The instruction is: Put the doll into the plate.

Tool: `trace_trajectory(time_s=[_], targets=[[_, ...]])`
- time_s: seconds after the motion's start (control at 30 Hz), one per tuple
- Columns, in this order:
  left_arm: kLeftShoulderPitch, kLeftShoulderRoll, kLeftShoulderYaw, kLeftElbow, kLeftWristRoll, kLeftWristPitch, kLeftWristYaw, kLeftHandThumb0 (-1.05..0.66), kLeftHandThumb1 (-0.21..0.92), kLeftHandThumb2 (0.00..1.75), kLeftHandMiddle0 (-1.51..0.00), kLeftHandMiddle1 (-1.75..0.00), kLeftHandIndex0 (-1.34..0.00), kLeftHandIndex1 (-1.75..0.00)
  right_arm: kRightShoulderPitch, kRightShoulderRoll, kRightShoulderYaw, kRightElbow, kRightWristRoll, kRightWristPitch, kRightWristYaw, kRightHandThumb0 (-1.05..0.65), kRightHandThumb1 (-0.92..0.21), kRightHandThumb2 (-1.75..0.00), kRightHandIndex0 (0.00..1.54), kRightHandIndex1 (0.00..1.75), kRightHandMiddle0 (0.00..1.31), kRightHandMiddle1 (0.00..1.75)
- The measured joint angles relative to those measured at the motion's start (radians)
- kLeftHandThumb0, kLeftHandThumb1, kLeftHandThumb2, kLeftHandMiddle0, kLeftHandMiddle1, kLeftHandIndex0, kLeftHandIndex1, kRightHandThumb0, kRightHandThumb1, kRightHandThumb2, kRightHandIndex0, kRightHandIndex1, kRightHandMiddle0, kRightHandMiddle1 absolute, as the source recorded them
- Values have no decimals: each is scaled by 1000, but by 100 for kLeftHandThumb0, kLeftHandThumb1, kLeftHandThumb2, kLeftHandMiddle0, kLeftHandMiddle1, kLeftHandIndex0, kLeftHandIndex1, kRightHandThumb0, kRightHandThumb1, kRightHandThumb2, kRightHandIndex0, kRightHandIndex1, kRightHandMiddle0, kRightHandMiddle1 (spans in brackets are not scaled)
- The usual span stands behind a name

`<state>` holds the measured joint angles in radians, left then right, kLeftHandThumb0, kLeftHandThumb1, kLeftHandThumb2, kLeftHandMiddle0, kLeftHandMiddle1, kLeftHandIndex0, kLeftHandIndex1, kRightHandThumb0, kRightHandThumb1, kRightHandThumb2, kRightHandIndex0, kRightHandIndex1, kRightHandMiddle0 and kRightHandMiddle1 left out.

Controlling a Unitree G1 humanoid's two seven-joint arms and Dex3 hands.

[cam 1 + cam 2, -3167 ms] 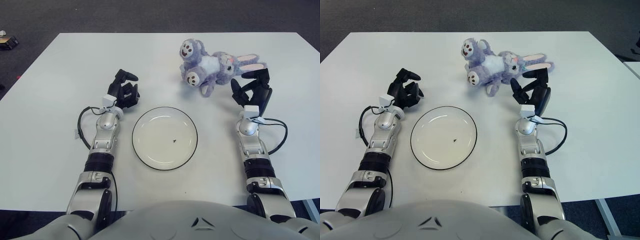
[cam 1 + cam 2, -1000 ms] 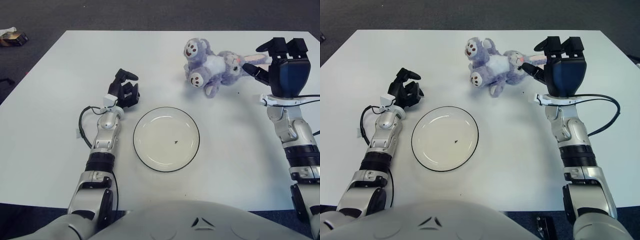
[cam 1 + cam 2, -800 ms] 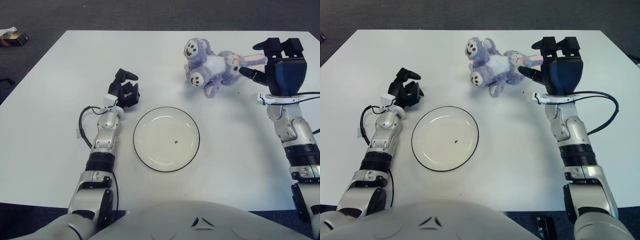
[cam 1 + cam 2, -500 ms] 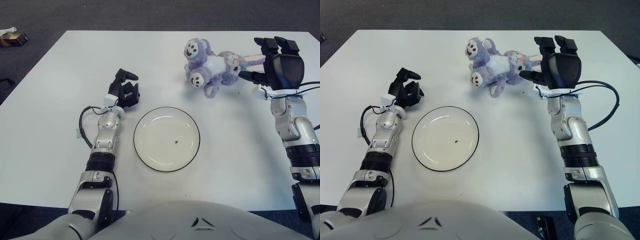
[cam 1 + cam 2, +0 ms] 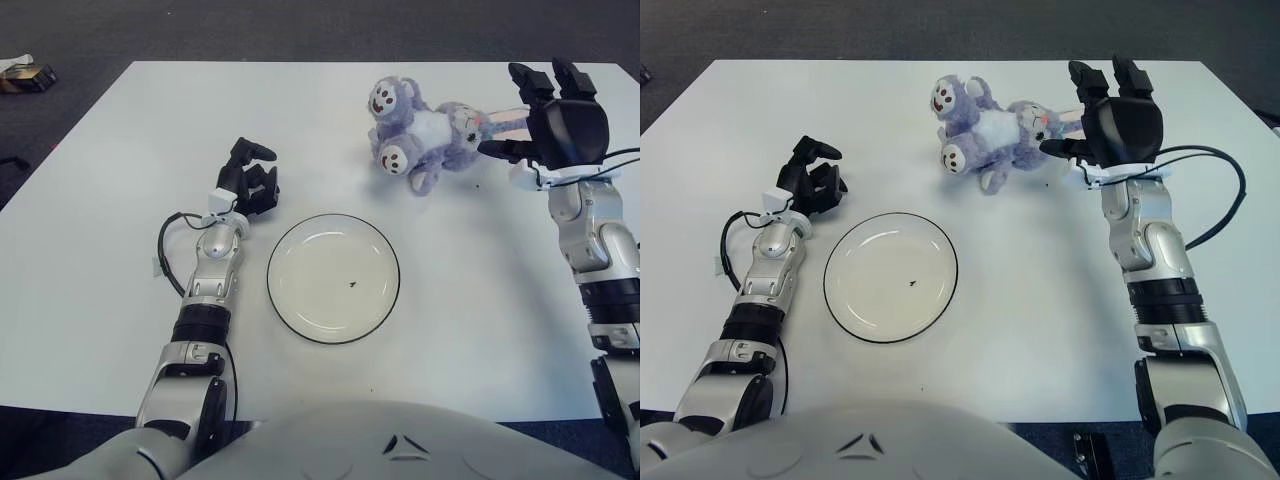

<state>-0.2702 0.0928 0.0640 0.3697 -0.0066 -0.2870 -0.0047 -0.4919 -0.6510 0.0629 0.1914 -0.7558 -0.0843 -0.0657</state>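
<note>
Silver jointed arms carry looping black cables and end in a black left robot hand point(image 5: 250, 180) and right robot hand point(image 5: 1112, 118).

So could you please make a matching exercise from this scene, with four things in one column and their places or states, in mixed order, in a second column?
Things:
1. purple plush doll
2. round white plate with a dark rim
3. left hand
4. right hand

Places or states:
A. fingers spread, at the doll's ears, holding nothing
B. lying at the far side of the white table
C. idle, to the left of the plate
D. holding nothing, between the two arms

Pairs: 1-B, 2-D, 3-C, 4-A
</note>
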Motion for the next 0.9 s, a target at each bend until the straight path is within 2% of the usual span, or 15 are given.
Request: trace_trajectory(time_s=[0.5,0.7,0.9], targets=[[-8,0,-1,23,0,-1,0,-39,64,90,-81,-175,-38,-175,-117,-6,36,143,77,-47,117,-82,-91,-2,1,0,15,4],[-9,0,-2,25,0,-3,0,-39,63,90,-82,-175,-38,-175,-167,-7,55,194,74,-57,122,-79,-90,0,7,2,15,3],[-11,-1,-4,27,1,-8,0,-39,63,90,-82,-175,-38,-175,-202,-21,100,224,9,-54,79,-78,-89,0,11,2,16,3]])
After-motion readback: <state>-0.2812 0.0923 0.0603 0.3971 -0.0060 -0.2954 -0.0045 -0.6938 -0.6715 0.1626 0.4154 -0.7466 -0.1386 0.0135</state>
